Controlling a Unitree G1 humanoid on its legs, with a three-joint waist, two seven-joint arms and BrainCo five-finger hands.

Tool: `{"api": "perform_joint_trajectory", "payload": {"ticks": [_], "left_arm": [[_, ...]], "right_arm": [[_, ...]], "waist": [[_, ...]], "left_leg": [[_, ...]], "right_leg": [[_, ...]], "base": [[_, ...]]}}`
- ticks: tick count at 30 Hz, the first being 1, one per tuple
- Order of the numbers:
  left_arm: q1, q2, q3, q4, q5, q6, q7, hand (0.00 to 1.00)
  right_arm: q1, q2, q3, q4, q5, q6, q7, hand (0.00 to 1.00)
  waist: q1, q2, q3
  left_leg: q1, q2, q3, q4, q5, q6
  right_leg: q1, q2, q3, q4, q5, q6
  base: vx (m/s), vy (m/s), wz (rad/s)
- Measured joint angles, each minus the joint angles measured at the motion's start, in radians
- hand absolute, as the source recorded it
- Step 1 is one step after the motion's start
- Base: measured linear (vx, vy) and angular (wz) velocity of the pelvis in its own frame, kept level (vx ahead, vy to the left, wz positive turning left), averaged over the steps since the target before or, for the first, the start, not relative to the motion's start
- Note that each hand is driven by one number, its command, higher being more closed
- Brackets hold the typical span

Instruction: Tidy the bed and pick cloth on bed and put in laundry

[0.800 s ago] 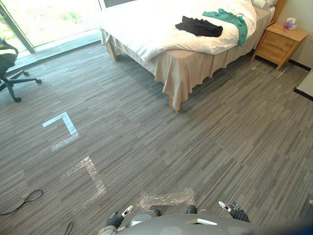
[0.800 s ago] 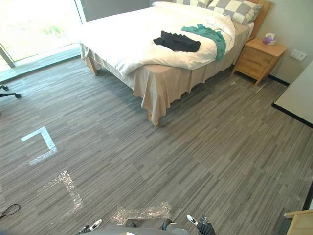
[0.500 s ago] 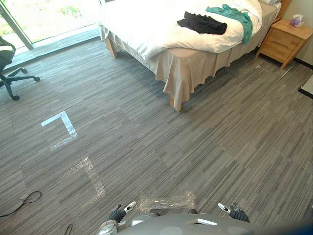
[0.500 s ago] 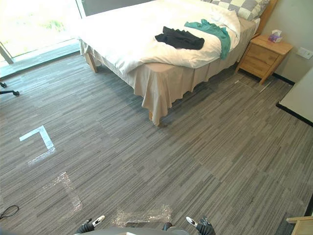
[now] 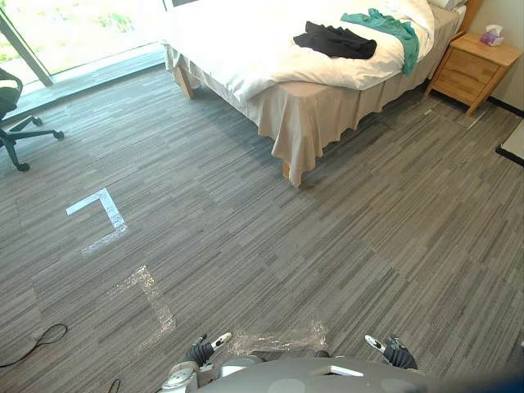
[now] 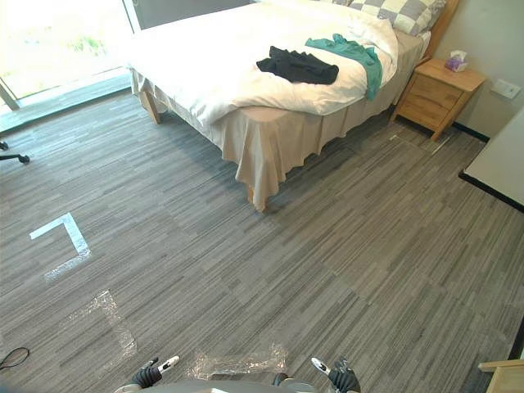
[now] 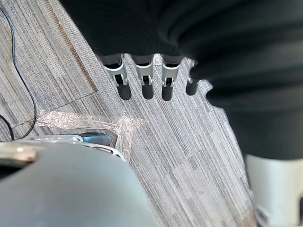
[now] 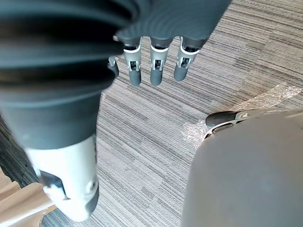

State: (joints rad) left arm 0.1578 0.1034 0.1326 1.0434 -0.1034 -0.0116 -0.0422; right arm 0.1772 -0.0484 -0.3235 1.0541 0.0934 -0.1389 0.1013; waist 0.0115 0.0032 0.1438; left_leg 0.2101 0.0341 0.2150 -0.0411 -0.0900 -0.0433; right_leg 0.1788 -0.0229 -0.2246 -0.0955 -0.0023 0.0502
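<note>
- Black cloth (image 5: 336, 40) – crumpled on the white duvet (image 5: 237, 41), on top of the bed (image 5: 311, 115), towards the bed's near edge.
- Teal cloth (image 5: 391, 26) just beside it on the pillow side; one end hangs over the duvet edge facing the nightstand (image 5: 473, 67). Can't tell whether the two cloths touch.
- Checked pillows (image 6: 399, 11) at the head of the bed.
- Nightstand is wooden, just beside the head end, with a tissue box (image 5: 491, 36) on top.
- Office chair (image 5: 12, 115) at far left, near the window (image 5: 74, 24).
- Grey striped carpet (image 5: 368, 237) between the robot and the bed. It carries a white tape corner (image 5: 98, 214) and clear tape patches (image 5: 151, 296).
- White wall section (image 6: 501, 160) with a dark edge at far right, apart from the bed.
- Left robot hand (image 7: 144, 78) – fingers straight, pointing down at the carpet, holding nothing. In the head view it sits at the bottom edge (image 5: 201, 350), well apart from the bed.
- Right robot hand (image 8: 156, 66) – same state: fingers straight over the carpet, nothing in it. It also sits low at the bottom edge (image 5: 391, 352), well apart from both cloths.
</note>
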Motion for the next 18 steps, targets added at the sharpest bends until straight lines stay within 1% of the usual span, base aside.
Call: {"api": "perform_joint_trajectory", "payload": {"ticks": [3, 4, 6, 7, 8, 9, 10, 11, 12, 13, 14, 15, 16, 17, 18], "left_arm": [[0.000, 0.006, -0.017, 0.000, 0.018, 0.000, -0.004, 0.00], [0.000, 0.007, -0.017, 0.000, 0.021, 0.000, -0.005, 0.00], [0.000, 0.007, -0.025, 0.000, 0.054, 0.001, -0.006, 0.00], [0.000, 0.010, -0.036, 0.001, 0.059, 0.003, -0.005, 0.00], [-0.002, 0.015, -0.041, 0.001, 0.059, 0.005, -0.005, 0.00], [-0.005, 0.020, -0.046, 0.001, 0.059, 0.004, -0.005, 0.00], [-0.006, 0.027, -0.057, 0.002, 0.059, 0.005, -0.005, 0.00], [-0.003, 0.034, -0.057, 0.003, 0.058, 0.005, -0.007, 0.00], [-0.003, 0.038, -0.055, 0.003, 0.058, 0.005, -0.010, 0.00], [-0.003, 0.046, -0.054, 0.004, 0.059, 0.007, -0.019, 0.00], [-0.003, 0.046, -0.053, 0.005, 0.059, 0.007, -0.021, 0.00], [-0.004, 0.046, -0.053, 0.005, 0.060, 0.008, -0.022, 0.00], [-0.011, 0.048, -0.053, 0.016, 0.065, 0.008, -0.025, 0.00], [-0.017, 0.050, -0.053, 0.026, 0.070, 0.008, -0.025, 0.00], [-0.029, 0.051, -0.053, 0.047, 0.082, 0.011, -0.026, 0.00]], "right_arm": [[0.001, 0.000, -0.001, 0.000, 0.001, 0.005, 0.002, 0.00], [0.001, 0.000, -0.001, 0.000, 0.002, 0.005, 0.002, 0.00], [0.002, -0.002, -0.002, -0.007, 0.007, 0.004, 0.001, 0.00], [0.002, 0.000, -0.007, -0.016, 0.023, 0.003, -0.005, 0.00], [0.002, 0.002, -0.008, -0.019, 0.026, 0.002, -0.013, 0.00], [0.001, 0.004, -0.008, -0.019, 0.031, 0.003, -0.020, 0.00], [-0.001, 0.007, -0.009, -0.018, 0.040, 0.009, -0.032, 0.00], [-0.001, 0.009, -0.014, -0.018, 0.044, 0.018, -0.041, 0.00], [-0.002, 0.011, -0.019, -0.017, 0.042, 0.026, -0.045, 0.00], [0.002, 0.020, -0.029, -0.011, 0.041, 0.044, -0.044, 0.00], [0.012, 0.030, -0.060, -0.003, 0.041, 0.054, -0.044, 0.00], [0.017, 0.033, -0.068, 0.000, 0.041, 0.059, -0.043, 0.00], [0.025, 0.036, -0.075, 0.007, 0.041, 0.069, -0.042, 0.00], [0.032, 0.036, -0.076, 0.009, 0.040, 0.074, -0.041, 0.00], [0.038, 0.035, -0.076, 0.016, 0.038, 0.079, -0.039, 0.00]], "waist": [[0.002, -0.002, 0.002], [0.000, -0.003, 0.002], [-0.003, 0.002, 0.004], [-0.006, 0.006, 0.010], [-0.010, 0.006, 0.018], [-0.010, 0.002, 0.028], [-0.011, -0.002, 0.047], [-0.015, -0.004, 0.059], [-0.019, -0.011, 0.060], [-0.025, -0.023, 0.069], [-0.026, -0.023, 0.072], [-0.027, -0.023, 0.072], [-0.039, -0.022, 0.074], [-0.047, -0.020, 0.074], [-0.061, -0.013, 0.079]], "left_leg": [[0.001, 0.003, 0.022, 0.001, -0.005, 0.009], [0.000, 0.004, 0.030, 0.007, -0.010, 0.013], [0.000, 0.009, 0.054, 0.012, -0.014, 0.014], [-0.001, 0.015, 0.078, 0.016, -0.018, 0.015], [0.001, 0.019, 0.097, 0.028, -0.024, 0.021], [0.006, 0.021, 0.114, 0.036, -0.026, 0.026], [0.021, 0.030, 0.149, 0.046, -0.036, 0.027], [0.030, 0.038, 0.187, 0.053, -0.044, 0.024], [0.036, 0.043, 0.205, 0.052, -0.047, 0.025], [0.058, 0.051, 0.227, 0.055, -0.059, 0.013], [0.073, 0.076, 0.243, 0.068, -0.079, 0.000], [0.084, 0.091, 0.244, 0.078, -0.087, -0.012], [0.091, 0.128, 0.247, 0.097, -0.102, -0.033], [0.092, 0.148, 0.245, 0.105, -0.110, -0.044], [0.095, 0.188, 0.242, 0.117, -0.122, -0.064]], "right_leg": [[-0.003, 0.005, 0.017, -0.005, 0.003, -0.014], [-0.006, 0.006, 0.024, -0.003, -0.003, -0.025], [-0.036, 0.008, 0.048, 0.041, -0.016, -0.037], [-0.090, 0.006, 0.065, 0.136, -0.050, -0.040], [-0.146, -0.003, 0.073, 0.258, -0.097, -0.019], [-0.182, -0.009, 0.071, 0.334, -0.115, -0.006], [-0.240, -0.019, 0.053, 0.458, -0.128, 0.013], [-0.289, -0.034, 0.014, 0.557, -0.130, 0.018], [-0.308, -0.047, -0.018, 0.611, -0.145, 0.010], [-0.339, -0.090, -0.086, 0.710, -0.166, 0.008], [-0.349, -0.110, -0.119, 0.744, -0.170, 0.007], [-0.351, -0.113, -0.126, 0.740, -0.174, 0.013], [-0.356, -0.118, -0.141, 0.718, -0.186, 0.021], [-0.363, -0.120, -0.149, 0.699, -0.187, 0.021], [-0.381, -0.118, -0.158, 0.639, -0.176, 0.017]], "base": [[-0.10, -0.029, -0.18], [-0.06, -0.027, -0.32], [-0.03, -0.017, -0.40], [-0.03, 0.004, -0.50], [-0.04, 0.003, -0.55], [-0.05, 0.004, -0.67], [-0.09, 0.000, -0.83], [-0.08, -0.008, -0.84], [-0.03, -0.027, -0.77], [0.07, -0.048, -0.68], [0.10, -0.059, -0.64], [0.22, -0.154, -0.44], [0.22, -0.180, -0.17], [0.25, -0.214, -0.05], [0.30, -0.284, 0.03]]}}
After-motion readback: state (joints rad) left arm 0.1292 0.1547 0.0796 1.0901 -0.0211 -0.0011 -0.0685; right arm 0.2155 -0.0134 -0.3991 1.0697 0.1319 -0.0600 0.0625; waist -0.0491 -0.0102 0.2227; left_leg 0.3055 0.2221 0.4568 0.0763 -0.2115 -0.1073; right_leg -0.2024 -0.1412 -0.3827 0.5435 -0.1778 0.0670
